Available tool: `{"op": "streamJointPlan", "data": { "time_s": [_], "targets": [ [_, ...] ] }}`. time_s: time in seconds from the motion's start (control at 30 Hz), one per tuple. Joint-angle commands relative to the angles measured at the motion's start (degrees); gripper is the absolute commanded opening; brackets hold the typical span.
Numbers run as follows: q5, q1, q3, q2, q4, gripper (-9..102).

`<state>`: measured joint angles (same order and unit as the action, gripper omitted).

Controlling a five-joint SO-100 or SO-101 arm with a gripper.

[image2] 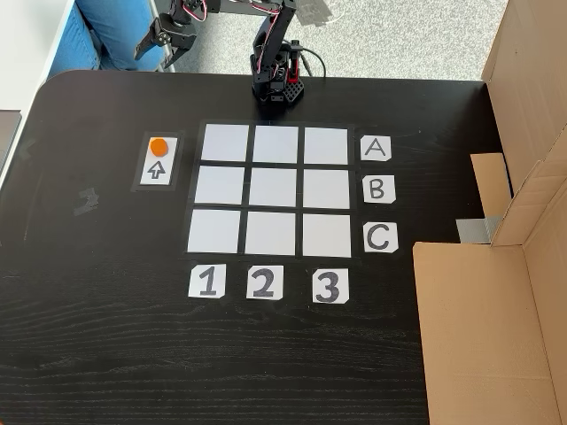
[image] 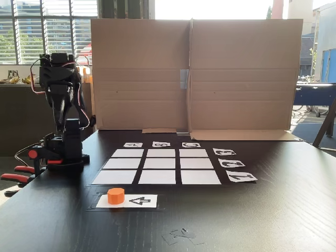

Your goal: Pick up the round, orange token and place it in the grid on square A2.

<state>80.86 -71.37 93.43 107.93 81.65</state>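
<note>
The orange token (image: 116, 196) (image2: 158, 146) stands on one end of a white card printed with a black arrow (image: 139, 200) (image2: 158, 170), beside the grid (image: 160, 153) (image2: 221, 232). Square A2 (image: 122, 163) (image2: 275, 144) is blank, and so are the other cells. The black arm (image: 62, 113) is folded up over its base at the table's edge. Its gripper (image2: 160, 51) hangs off the table past that edge, well away from the token. Its jaws stand part open.
A tall cardboard screen (image: 194, 73) (image2: 496, 310) stands along the table side next to column 3. Red clamps (image: 18, 176) hold the arm's base to the table edge. Something blue (image2: 111, 31) sits beyond the table near the gripper.
</note>
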Motion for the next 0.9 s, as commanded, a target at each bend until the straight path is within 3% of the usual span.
{"op": "streamJointPlan", "data": {
  "time_s": [0.0,0.23,0.87],
  "targets": [
    [0.2,2.2,-4.5,-3.7,1.2,31],
    [1.6,4.9,-15.3,-14.4,6.3,32],
    [9.5,16.3,-34.4,-41.2,6.9,38]
  ]
}}
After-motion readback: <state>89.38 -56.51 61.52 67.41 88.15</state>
